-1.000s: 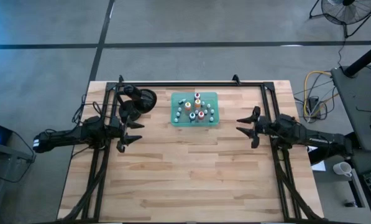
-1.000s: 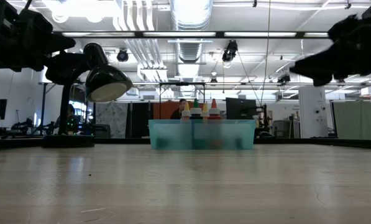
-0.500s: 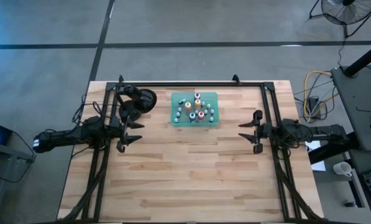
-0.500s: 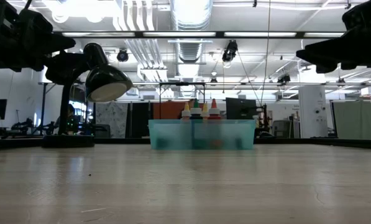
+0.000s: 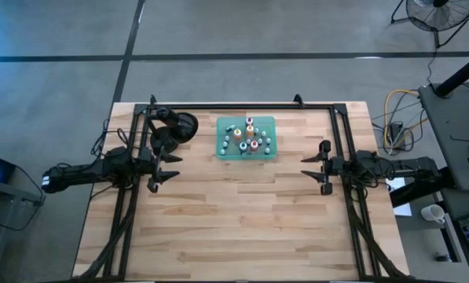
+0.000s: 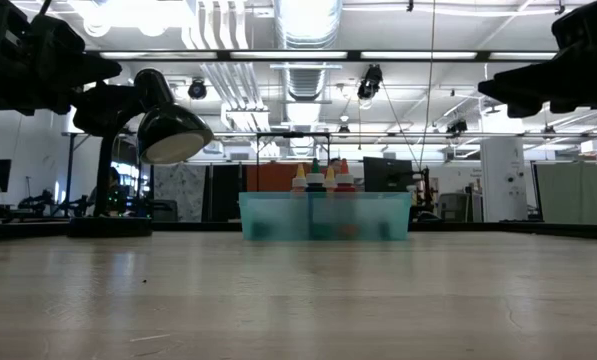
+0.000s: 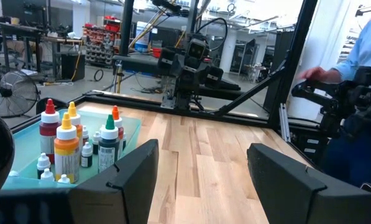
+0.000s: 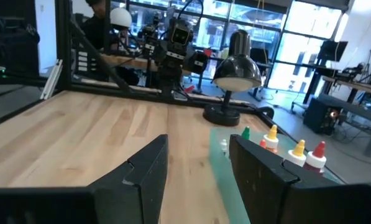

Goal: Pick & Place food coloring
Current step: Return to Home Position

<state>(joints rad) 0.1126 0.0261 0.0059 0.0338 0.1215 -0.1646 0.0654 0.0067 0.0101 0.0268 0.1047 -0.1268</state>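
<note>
The food coloring bottles stand upright in a flat translucent green tray at the table's far middle; green, orange-yellow and red ones show, with small white pieces beside them. My left gripper hovers open at the table's left, pointing level toward the right. My right gripper hovers open at the table's right, pointing level toward the left. Both stay well clear of the tray, on the near side of it, with nothing between their fingers. The bottles also show past the right fingers.
A black desk lamp stands on the table just left of the tray, its shade hanging over the wood. A black frame runs along the far and side edges. Bare wood spreads across the near half. A person's blue sleeve shows beyond the table's right.
My right arm has swung its gripper a little toward the table's near edge and rolled it, so that it now points straight across toward the left; it also rose slightly. For the last half second it has kept still.
</note>
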